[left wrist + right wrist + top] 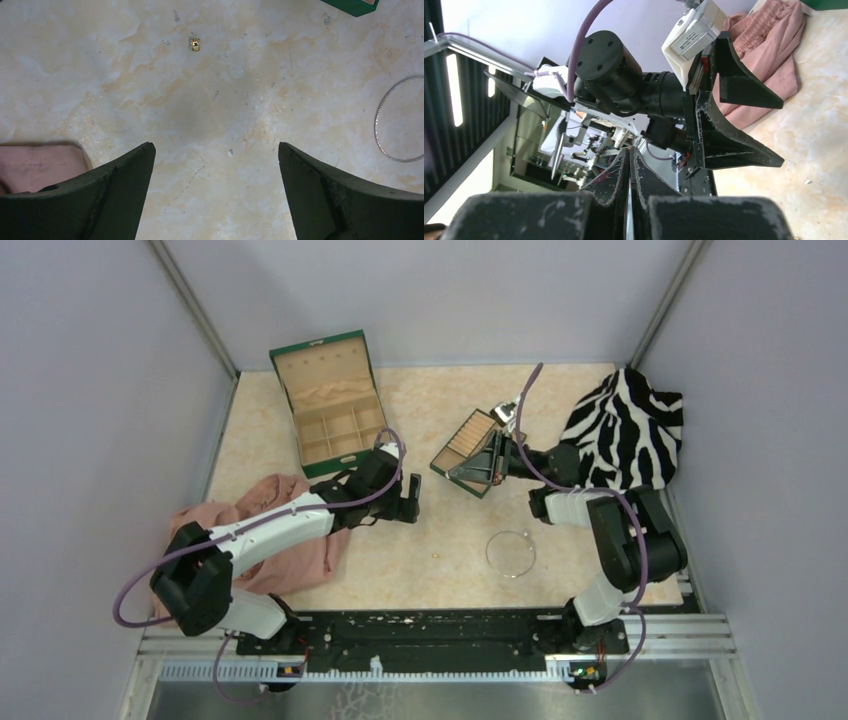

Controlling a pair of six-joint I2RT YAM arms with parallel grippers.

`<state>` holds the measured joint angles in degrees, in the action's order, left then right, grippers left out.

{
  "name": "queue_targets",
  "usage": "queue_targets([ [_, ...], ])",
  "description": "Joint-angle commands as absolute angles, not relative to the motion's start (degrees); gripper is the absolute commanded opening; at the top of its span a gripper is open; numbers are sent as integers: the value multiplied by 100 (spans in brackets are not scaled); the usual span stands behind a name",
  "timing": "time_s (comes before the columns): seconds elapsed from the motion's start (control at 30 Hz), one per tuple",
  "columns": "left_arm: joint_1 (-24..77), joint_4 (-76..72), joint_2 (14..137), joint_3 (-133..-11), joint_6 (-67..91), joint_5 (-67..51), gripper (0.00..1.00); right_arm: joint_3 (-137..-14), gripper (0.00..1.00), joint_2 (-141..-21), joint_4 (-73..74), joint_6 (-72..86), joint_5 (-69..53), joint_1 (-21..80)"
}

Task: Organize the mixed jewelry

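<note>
Left pincer [215, 146] released over desk [225, 105], bead [195, 44] at 12 o'clock: pick pending, likely needs advance, drop, pinch. Right pincer [629, 152] clenched.

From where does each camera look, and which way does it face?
Top external: above, behind the bases, facing down at the table; both arms show.
Left wrist: just above the table, facing down; open left gripper shows.
Right wrist: low, facing sideways at the left arm; shut right gripper shows.
Shared: top and left wrist both show the wire hoop and gold piece.
</note>
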<state>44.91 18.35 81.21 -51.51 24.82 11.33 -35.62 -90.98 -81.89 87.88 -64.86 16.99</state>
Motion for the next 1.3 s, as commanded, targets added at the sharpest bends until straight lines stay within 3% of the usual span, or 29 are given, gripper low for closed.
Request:
queue_targets([
  [0.0,4493,1736,7927,-5109,2465,1209,99,-3702,0,-9115,-9880,9450,-6536,1665],
  [0.53,4491,1685,7901,-5148,2531,1087,99,-4450,0,-8249,-9883,9887,-6818,1718],
  [1.03,4492,1685,6968,-5072,2290,1016,99,-4782,0,-8121,-9706,9859,-6981,1839],
  [1.13,4493,1917,6831,-5207,2245,1292,99,-4955,0,-8255,-8140,8668,-6849,1832],
  [1.17,4493,1930,6757,-5208,2212,1440,99,-5032,0,-8181,-6972,7887,-6726,1833],
  [1.27,4496,1948,6567,-5229,2070,1716,99,-5992,0,-7916,-1451,3952,-5133,1946],
])
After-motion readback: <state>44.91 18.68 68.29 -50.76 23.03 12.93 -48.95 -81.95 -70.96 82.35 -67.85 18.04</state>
